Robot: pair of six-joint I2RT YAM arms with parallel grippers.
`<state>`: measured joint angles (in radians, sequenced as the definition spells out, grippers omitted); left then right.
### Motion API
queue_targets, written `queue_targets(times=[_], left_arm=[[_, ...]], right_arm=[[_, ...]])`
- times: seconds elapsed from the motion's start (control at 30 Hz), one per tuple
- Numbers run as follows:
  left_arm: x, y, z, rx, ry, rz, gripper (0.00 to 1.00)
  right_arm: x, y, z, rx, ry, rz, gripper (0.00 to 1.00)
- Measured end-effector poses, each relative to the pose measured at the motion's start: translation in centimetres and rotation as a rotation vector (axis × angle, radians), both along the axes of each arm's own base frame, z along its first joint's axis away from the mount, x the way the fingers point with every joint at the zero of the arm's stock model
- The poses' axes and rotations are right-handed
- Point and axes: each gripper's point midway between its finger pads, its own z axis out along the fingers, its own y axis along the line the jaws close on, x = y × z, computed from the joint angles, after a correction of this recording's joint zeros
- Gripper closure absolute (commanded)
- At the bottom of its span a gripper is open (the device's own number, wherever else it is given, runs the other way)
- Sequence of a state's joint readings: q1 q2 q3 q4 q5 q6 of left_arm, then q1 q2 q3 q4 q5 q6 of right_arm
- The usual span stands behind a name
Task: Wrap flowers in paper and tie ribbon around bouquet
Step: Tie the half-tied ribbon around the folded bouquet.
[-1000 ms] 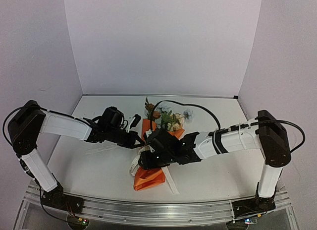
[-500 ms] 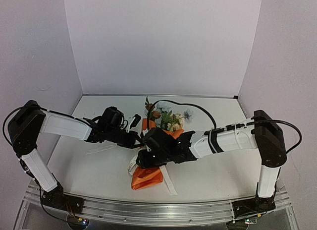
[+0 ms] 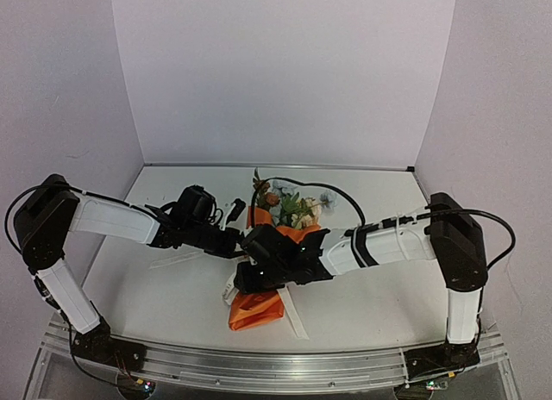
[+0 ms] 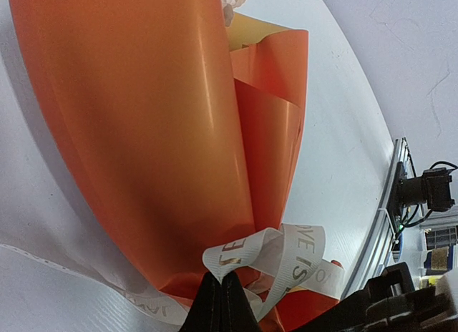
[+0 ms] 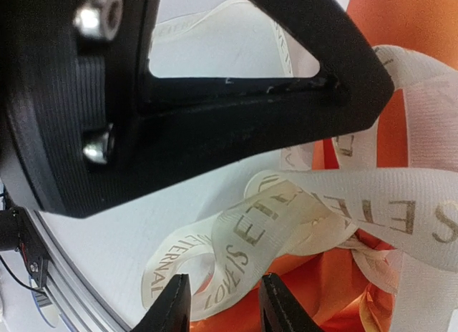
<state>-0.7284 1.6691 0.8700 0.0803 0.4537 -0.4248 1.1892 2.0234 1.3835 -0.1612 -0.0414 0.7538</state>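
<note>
- Two grippers work the ribbon [image 5: 372, 203] at the waist of the bouquet [image 3: 256, 307], which lies wrapped on the table [image 3: 172, 305]: this is the tying step.
- Left gripper [image 4: 220, 303] is clenched on the ribbon; right gripper [image 5: 225, 293] holds its jaws apart around a loop.
- Next, likely: pinch that loop and pull it through.
- Gold lettering reads "LOVE IS" and "ETERNAL".

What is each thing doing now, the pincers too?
paper, rolled into a cone, lying down.
flowers, wrapped, blossoms poking out of the paper.
ribbon, in loose loops over the paper.
left pincer, shut on the ribbon.
right pincer, open by a ribbon loop.
</note>
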Motion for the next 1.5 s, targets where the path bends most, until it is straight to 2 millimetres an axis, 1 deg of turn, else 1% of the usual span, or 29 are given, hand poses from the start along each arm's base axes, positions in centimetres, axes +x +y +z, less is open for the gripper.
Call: queue_targets(times=[0.03,0.13,0.2,0.3,0.4,0.5,0.63,0.77,0.87,1.13,1.23,1.33,1.5], left_arm=[[0.0,0.0,0.0,0.0,0.0,0.0,1.0],[0.0,0.0,0.0,0.0,0.0,0.0,1.0],[0.0,0.0,0.0,0.0,0.0,0.0,1.0],[0.0,0.0,0.0,0.001,0.001,0.0,1.0],[-0.1,0.1,-0.1,0.003,0.002,0.001,1.0],[-0.2,0.2,-0.4,0.007,0.007,0.0,1.0],[-0.2,0.2,-0.4,0.008,0.007,0.0,1.0],[-0.2,0.2,-0.4,0.008,0.007,0.0,1.0],[-0.2,0.2,-0.4,0.008,0.007,0.001,1.0],[-0.2,0.2,-0.4,0.007,0.007,0.0,1.0],[-0.4,0.1,-0.4,0.003,0.011,-0.008,1.0],[-0.5,0.0,-0.3,-0.002,0.015,-0.017,1.0],[-1.1,-0.3,-0.4,-0.002,0.016,-0.037,1.0]], right_arm=[[0.0,0.0,-0.1,-0.002,0.0,0.001,0.76],[0.0,-0.1,-0.2,-0.007,0.006,-0.004,0.93],[0.0,-0.2,-0.3,-0.011,0.008,-0.01,1.0],[0.1,-0.6,-0.4,-0.021,0.0,-0.022,1.0],[0.1,-1.8,0.0,-0.041,-0.016,-0.041,1.0],[0.3,-2.7,1.2,-0.042,-0.038,-0.059,1.0],[0.5,-3.9,3.3,-0.033,-0.07,-0.084,1.0],[0.7,-5.0,4.3,-0.043,-0.089,-0.105,1.0],[1.0,-5.9,4.3,-0.064,-0.092,-0.119,1.0],[1.4,-9.0,3.3,-0.134,-0.076,-0.149,1.0],[1.4,-10.0,3.3,-0.148,-0.075,-0.16,1.0],[1.5,-10.6,3.5,-0.152,-0.076,-0.167,1.0],[1.6,-11.0,3.7,-0.157,-0.076,-0.172,1.0]])
